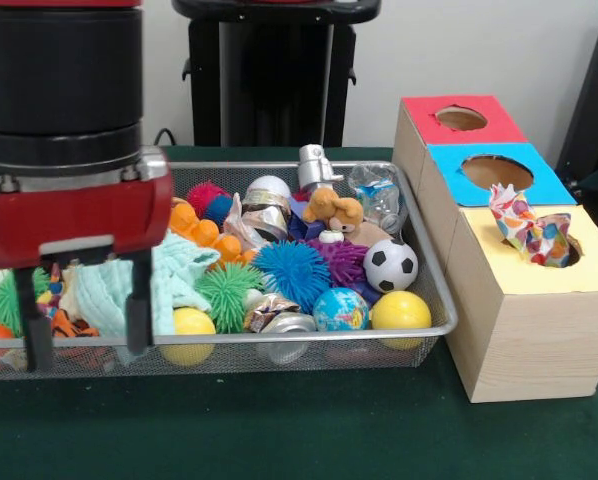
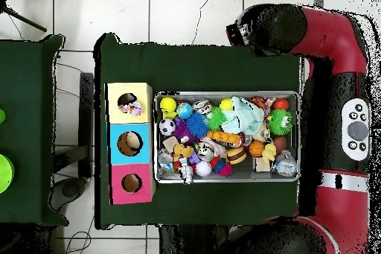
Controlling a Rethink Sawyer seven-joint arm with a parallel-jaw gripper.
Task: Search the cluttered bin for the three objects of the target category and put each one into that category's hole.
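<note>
Gripper hangs outside the bin, in front of its near long side, fingers spread, empty. Patterned wrapper sits in the yellow box's hole.

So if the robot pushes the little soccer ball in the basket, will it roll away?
Probably only a little. The soccer ball is round and smooth, so it likely rolls easily, but it sits packed against the purple spiky ball and the yellow ball, near the basket's wire wall. It may slip from a loose grip.
</note>
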